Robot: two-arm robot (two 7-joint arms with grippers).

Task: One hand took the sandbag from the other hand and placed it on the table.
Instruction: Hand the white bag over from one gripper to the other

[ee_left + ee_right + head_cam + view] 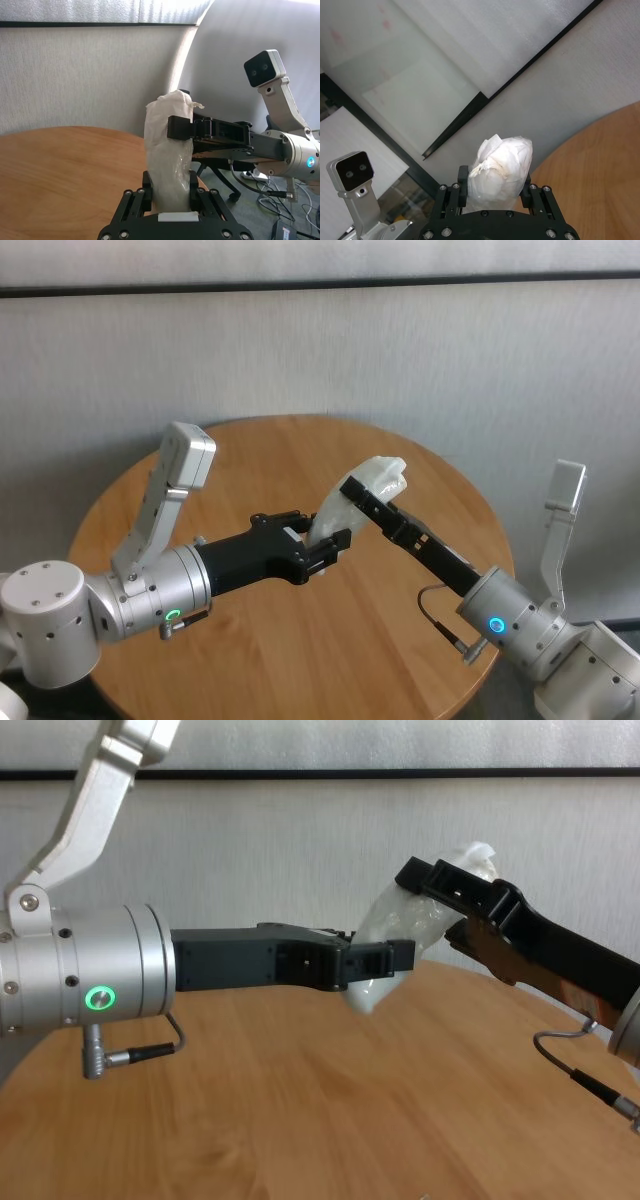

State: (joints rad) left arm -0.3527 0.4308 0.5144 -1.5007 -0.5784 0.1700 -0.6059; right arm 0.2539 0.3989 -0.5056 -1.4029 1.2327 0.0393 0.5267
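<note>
We are holding the soft, lumpy sandbag (355, 498) above the table (250, 640), left gripper (325, 545) pinching its lower end, right gripper (352, 487) pinching its upper end, judging it saggy and best clamped mid-body.

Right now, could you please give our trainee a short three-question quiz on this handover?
1. True or false: the sandbag rests on the table.
2. Which claws are shut on the sandbag? A) left claw only B) right claw only C) both
3. Fill in: the right claw grips the sandbag's ____ end.

Key: 1. False, it hangs above the wood. 2. C. 3. Upper; the left claw pinches the lower end.
</note>
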